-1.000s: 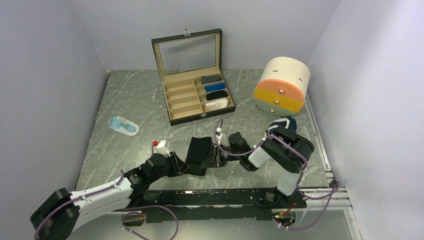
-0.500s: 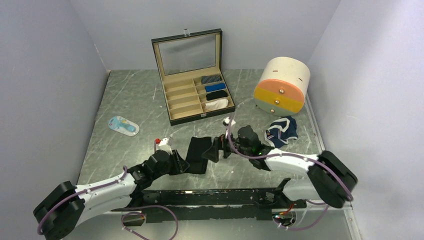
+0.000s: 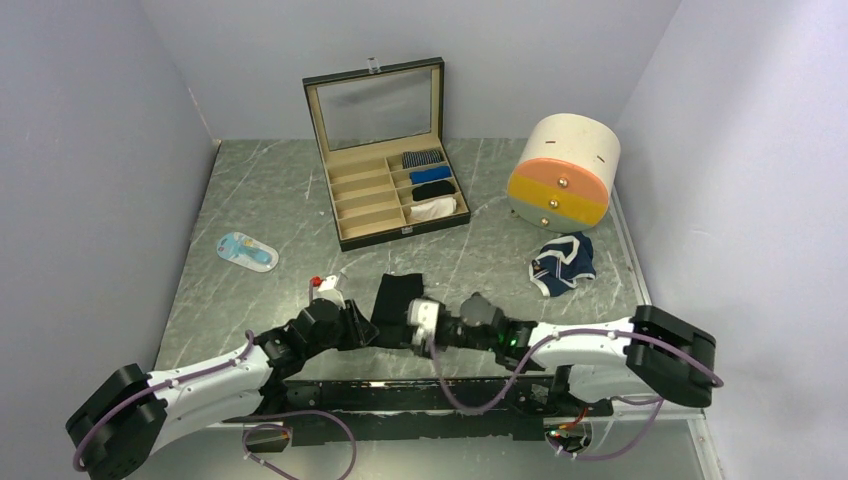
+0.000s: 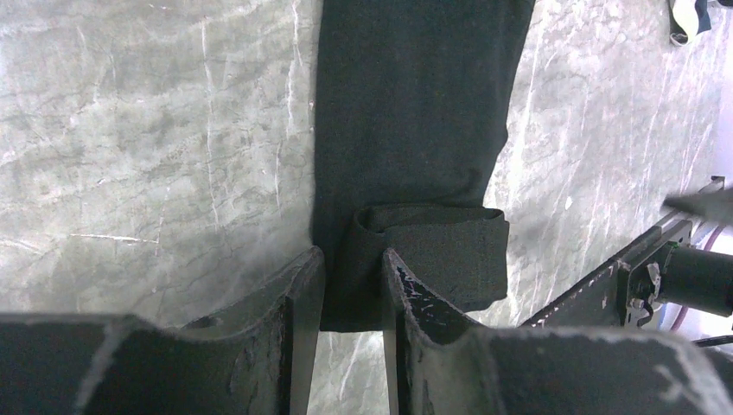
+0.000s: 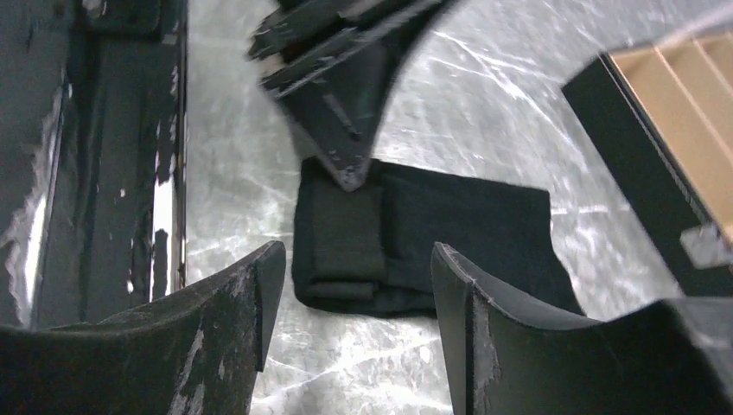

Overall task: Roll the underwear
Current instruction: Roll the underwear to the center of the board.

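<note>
- Two pairs listed: black pair (image 3: 396, 297) lying by the arms, near end rolled; navy pair (image 3: 563, 262) lying beside the drum (image 3: 562, 170).
- Left gripper (image 4: 353, 268) is pinching the roll's edge; right gripper (image 5: 356, 251) is hanging spread. Soft, limp cloth, likely needing holds at both roll ends.

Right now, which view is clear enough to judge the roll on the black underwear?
Left wrist: sharp, the black underwear and its rolled end read clearly; only the right edge smears. Right wrist: roll visible, but the left fingers are blurred and the table glares. Top external: evenly lit, roll too small to judge.
</note>
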You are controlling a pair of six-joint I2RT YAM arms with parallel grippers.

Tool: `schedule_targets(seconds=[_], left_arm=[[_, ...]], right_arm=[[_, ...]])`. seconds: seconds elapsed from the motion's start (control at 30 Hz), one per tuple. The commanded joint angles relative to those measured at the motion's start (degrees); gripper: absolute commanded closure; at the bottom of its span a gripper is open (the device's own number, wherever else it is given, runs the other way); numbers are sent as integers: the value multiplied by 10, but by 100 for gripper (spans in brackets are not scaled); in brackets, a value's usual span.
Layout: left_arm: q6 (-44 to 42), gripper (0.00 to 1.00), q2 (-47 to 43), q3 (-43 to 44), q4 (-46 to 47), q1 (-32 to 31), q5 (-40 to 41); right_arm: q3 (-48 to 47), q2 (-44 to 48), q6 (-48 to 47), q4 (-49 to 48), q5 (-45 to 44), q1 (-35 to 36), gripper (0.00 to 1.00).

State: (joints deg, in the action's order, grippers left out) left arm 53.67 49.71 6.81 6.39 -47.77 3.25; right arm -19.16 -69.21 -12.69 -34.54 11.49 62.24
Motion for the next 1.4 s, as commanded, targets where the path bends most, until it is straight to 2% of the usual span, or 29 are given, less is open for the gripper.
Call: schedule_targets(seconds=[0.0, 0.07, 0.2, 0.37, 0.5, 0.77, 0.9, 1.17, 1.37], left_arm=[[-22, 64, 15, -3, -73, 0, -15], [-25, 64, 19, -2, -73, 0, -17], [-27, 64, 20, 0, -74, 0, -18], [-31, 64, 22, 4, -77, 0, -18], [-32, 65, 22, 5, -72, 0, -20], [-36, 64, 33, 6, -68, 0, -25], [-36, 65, 38, 5, -50, 0, -27], [-36, 64, 28, 21, -105, 0, -8], [-34, 63, 38, 11, -69, 0, -27]], right_arm=[[-35, -50, -256, 13, -97, 86, 35], [-46, -79, -298, 18, -112, 117, 37], [-66, -129, -344, 21, -147, 149, 47], [-87, -160, -354, 47, -150, 157, 47], [-80, -186, -364, 26, -165, 160, 48], [-79, -204, -342, 10, -201, 167, 60], [-75, -211, -328, -5, -219, 167, 60], [-38, -219, -268, -67, -252, 166, 61], [-40, -232, -223, -64, -237, 167, 84]])
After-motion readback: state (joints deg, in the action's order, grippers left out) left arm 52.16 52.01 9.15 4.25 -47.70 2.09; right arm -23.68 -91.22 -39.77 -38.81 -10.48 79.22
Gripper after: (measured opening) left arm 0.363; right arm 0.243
